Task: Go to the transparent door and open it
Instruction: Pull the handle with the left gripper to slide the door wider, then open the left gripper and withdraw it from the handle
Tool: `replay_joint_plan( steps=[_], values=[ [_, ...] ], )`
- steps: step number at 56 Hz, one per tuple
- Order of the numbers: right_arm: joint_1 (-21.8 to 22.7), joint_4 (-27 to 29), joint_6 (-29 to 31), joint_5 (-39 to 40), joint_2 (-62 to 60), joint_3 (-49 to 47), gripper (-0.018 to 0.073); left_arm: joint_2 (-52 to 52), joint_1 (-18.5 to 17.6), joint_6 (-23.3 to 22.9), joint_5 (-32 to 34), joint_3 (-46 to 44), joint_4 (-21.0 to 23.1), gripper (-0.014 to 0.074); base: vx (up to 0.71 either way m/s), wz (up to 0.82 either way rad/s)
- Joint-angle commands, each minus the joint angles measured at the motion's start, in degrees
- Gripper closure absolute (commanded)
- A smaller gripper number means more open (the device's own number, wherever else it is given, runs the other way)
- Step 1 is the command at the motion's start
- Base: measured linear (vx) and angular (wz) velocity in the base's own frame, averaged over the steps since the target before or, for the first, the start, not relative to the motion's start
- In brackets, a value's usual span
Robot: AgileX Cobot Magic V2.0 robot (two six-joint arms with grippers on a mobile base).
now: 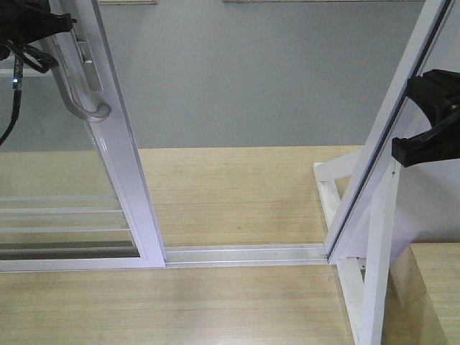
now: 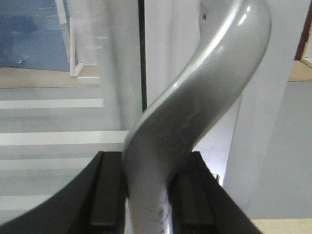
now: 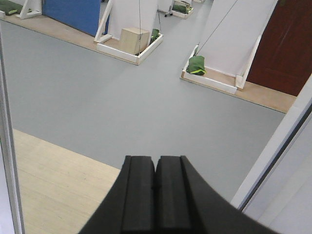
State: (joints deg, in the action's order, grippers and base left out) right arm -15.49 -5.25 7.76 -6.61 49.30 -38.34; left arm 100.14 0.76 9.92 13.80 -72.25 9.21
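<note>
**Door partway open**

Left pincer [image 2: 148, 195] is clamping the curved grey bar handle [image 2: 195, 107] of the white-framed clear glass door [image 1: 126, 172], sitting left on the floor track [image 1: 244, 254], gap showing. Right pincer [image 3: 156, 195] is resting closed, empty. Likely remaining: widening.

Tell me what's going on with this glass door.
The robot's left pincer is shut on the curved grey handle of the transparent door. The door stands apart from the right-hand white frame, with bare floor track showing across the gap, so the doorway looks open. The right pincer is shut on nothing and hangs beside that right-hand frame.
</note>
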Motion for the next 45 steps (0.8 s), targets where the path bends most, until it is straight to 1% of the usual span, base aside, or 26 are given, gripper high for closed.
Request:
replay_joint_plan(
  steps=[1,5,11,14,24,31,37,45],
  values=[
    [0.3,-0.7,0.5,4.6,-0.5,-1.8,0.0568,-1.9,0.5,1.1,4.8,-2.6,0.5,0.0603,0.00,0.00],
    [0.3,-0.7,0.5,4.6,-0.5,-1.8,0.0568,-3.4,0.5,3.5,2.9,-2.6,0.5,0.0603,0.00,0.00],
    [0.3,-0.7,0.5,4.6,-0.5,-1.8,0.0568,-6.6,0.5,8.5,1.6,-0.8,0.5,0.0603,0.00,0.00],
    [0.3,-0.7,0.5,4.6,-0.5,-1.8,0.0568,-8.8,0.5,9.5,1.6,1.0,0.5,0.0603,0.00,0.00],
    [0.3,-0.7,0.5,5.0,-0.5,-1.8,0.0568,-17.8,0.3,9.5,1.6,9.8,0.5,0.0603,0.00,-0.01],
    [0.3,-0.7,0.5,6.0,-0.5,-1.8,0.0568,-25.5,-0.2,9.1,0.3,16.1,0.5,0.0603,0.00,0.00],
    [0.3,-0.6,0.5,6.6,-0.5,-1.8,0.0568,-33.1,-1.4,9.1,-2.1,21.1,0.5,0.0603,0.00,0.00],
    [0.3,0.8,0.2,6.2,-0.9,-1.8,0.0568,-43.8,-3.4,9.3,-8.6,26.6,0.5,0.0603,0.00,0.00]
  ],
)
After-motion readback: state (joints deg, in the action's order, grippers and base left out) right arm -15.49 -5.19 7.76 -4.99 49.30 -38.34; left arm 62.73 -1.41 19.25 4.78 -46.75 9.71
